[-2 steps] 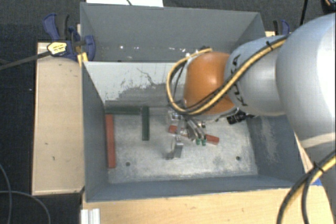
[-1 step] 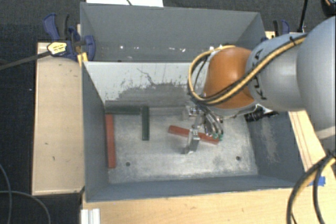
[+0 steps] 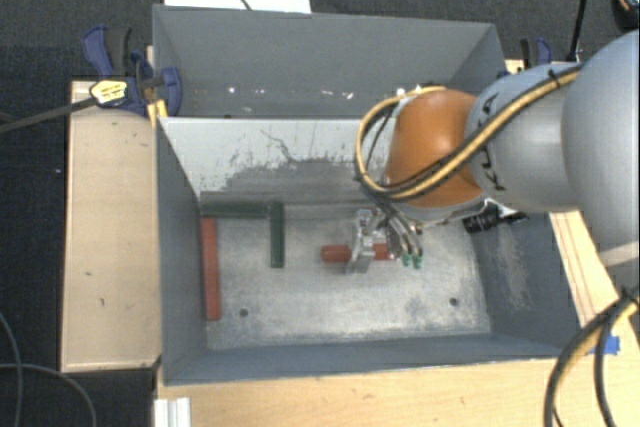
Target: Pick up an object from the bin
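Scuffed grey metal makes up the floor of the bin (image 3: 330, 315), and near its middle a small red block (image 3: 336, 255) is seen lying flat. The gripper (image 3: 366, 250) is lowered over the middle of that block, and both ends show. Whether the gripper is spread or closed cannot be told, nor whether the block is pinched. Just right of the block, past the gripper, a small green bit (image 3: 411, 261) is glimpsed, too small to be identified. Up and right of the block the wrist is hidden under an orange cover (image 3: 430, 150). Left of the block a dark green bar (image 3: 277, 235) is laid, met at its far end by a second green bar (image 3: 235, 210). Farther left a long red bar (image 3: 210, 270) is set by the wall.
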### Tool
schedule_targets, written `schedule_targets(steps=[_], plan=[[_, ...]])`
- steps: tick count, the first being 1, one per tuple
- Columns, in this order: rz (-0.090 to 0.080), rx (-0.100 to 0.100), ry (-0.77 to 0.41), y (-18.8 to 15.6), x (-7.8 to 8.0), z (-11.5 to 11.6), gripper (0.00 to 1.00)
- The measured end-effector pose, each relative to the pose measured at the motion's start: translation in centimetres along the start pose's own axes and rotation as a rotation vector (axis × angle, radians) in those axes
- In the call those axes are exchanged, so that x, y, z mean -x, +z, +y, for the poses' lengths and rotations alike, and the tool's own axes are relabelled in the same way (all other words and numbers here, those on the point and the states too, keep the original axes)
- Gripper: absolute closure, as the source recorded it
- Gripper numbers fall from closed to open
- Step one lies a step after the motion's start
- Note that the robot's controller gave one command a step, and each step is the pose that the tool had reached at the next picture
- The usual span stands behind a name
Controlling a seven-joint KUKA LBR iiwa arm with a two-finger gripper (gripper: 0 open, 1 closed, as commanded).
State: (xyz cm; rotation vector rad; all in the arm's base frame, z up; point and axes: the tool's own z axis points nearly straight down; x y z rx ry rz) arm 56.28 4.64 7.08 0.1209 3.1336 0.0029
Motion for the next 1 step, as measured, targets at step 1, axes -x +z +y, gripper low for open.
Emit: schedule_targets(steps=[1], plan=[[-0.004,-0.002,-0.156,-13.68,-1.24,-2.77,1.00]])
